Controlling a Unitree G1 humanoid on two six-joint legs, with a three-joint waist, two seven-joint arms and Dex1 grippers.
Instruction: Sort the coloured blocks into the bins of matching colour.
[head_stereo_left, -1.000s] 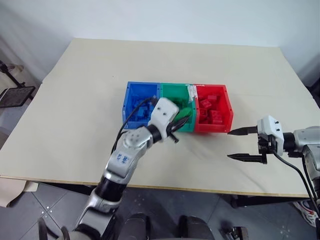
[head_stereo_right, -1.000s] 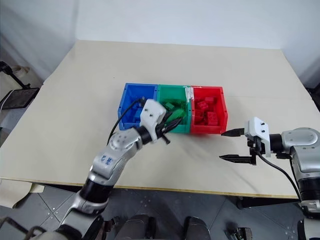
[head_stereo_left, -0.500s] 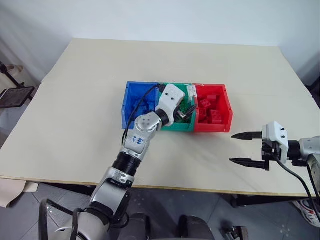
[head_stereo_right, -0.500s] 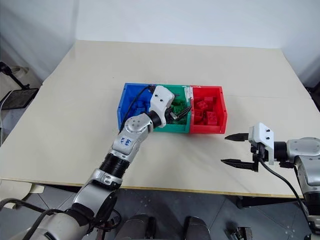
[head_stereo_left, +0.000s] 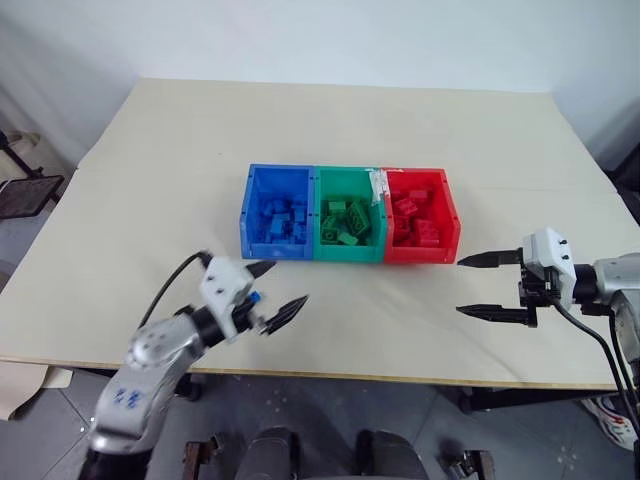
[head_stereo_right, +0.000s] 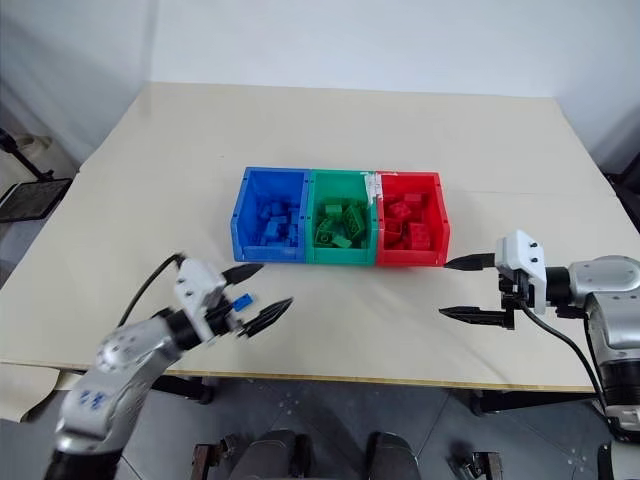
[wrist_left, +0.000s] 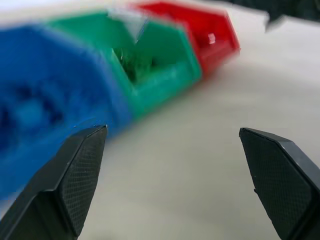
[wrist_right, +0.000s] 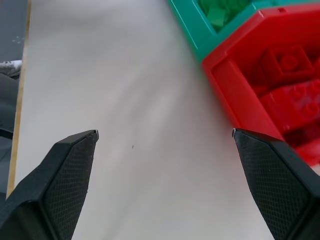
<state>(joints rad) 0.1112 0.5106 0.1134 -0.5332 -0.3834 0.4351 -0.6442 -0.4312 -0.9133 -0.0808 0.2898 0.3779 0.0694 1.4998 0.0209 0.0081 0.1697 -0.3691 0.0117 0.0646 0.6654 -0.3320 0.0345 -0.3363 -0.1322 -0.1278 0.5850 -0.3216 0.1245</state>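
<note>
Pulled back from over the green bin (head_stereo_left: 347, 216), the left tool (head_stereo_left: 272, 295) now hangs spread and empty, near the front of the blue bin (head_stereo_left: 277, 211). Blue, green and red blocks (head_stereo_left: 418, 221) lie in their matching bins at the middle of the tabletop (head_stereo_left: 150, 190); I see one blue block loose by the left tool. Right of the red bin (head_stereo_left: 420, 217), the right tool (head_stereo_left: 488, 286) hovers spread, holding nothing. Sorting looks unfinished, so the left arm should pick up the loose block without clipping the bins.
</note>
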